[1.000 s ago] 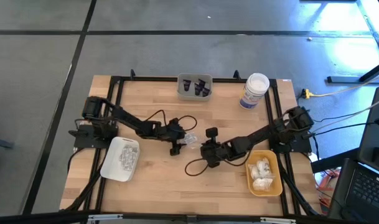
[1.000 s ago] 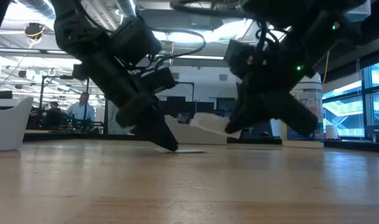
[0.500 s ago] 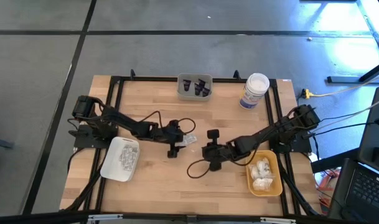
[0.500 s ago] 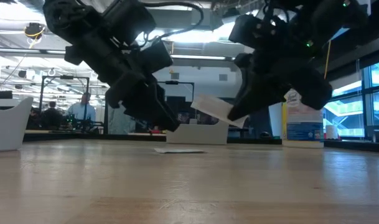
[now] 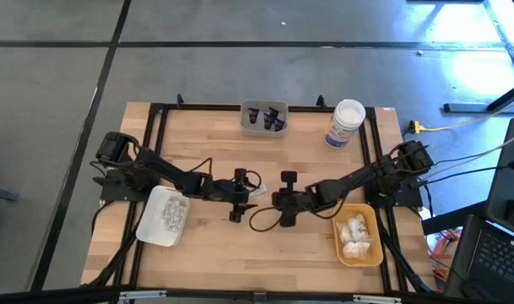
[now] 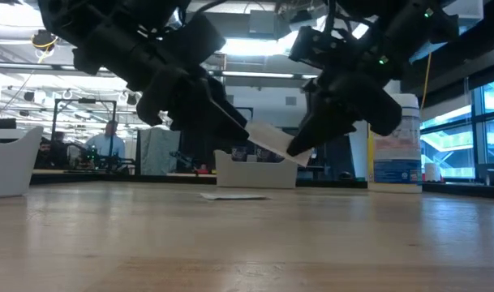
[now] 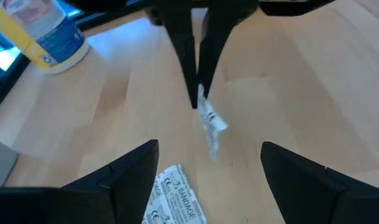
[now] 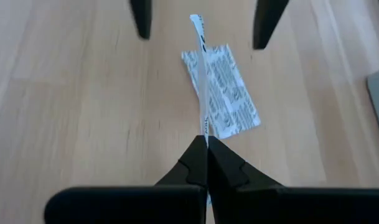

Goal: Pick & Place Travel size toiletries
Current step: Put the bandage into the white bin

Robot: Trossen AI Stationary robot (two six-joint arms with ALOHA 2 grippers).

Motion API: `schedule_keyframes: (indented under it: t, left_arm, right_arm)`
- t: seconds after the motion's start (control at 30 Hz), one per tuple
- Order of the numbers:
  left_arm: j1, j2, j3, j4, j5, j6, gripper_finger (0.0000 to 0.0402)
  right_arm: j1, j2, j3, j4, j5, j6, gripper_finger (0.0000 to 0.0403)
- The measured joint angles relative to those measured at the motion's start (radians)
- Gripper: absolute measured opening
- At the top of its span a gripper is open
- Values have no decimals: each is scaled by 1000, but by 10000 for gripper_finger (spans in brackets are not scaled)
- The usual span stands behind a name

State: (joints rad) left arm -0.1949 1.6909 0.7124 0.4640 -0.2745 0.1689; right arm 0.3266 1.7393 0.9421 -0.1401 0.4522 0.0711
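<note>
Right gripper [image 8: 206, 144]: jaws pinching a thin packet [image 8: 200, 74] edge-on above the worktop [image 5: 206, 245].
Left gripper [image 7: 208, 168]: jaws spread, facing it.
Advice: close squarely on the packet's free end before the right lets go.

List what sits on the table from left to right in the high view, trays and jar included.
White tray → left gripper → grey tray → right gripper → white jar → yellow tray.

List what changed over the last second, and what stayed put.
The left gripper lifted off the table, jaws open, and now faces the right gripper, which rose with a packet pinched in shut jaws. A second packet stayed flat on the table; the trays and jar are unchanged.
</note>
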Motion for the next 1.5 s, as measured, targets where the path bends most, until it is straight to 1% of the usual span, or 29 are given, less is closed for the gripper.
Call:
schedule_keyframes:
  t: [0.17,0.33,0.47,0.87,1.07,1.33,1.5]
  left_arm:
    - [-14,0,0,7,-60,3,280]
    - [-14,0,0,27,-68,4,266]
    - [-14,-1,0,34,-68,19,237]
    - [-13,-1,0,34,-56,16,116]
    - [-13,-1,1,42,-55,10,67]
    - [-13,-1,1,42,-43,9,8]
    - [-13,-1,1,42,-39,10,4]
  right_arm:
    - [-13,-1,0,60,0,-3,0]
    - [-23,-1,0,62,0,-3,0]
    - [-25,-1,0,66,1,-3,0]
    - [-25,-1,0,66,3,-2,0]
    - [-25,-1,0,66,3,-2,0]
    - [-25,-1,0,66,3,-4,0]
    - [-25,-1,0,66,3,-8,3]
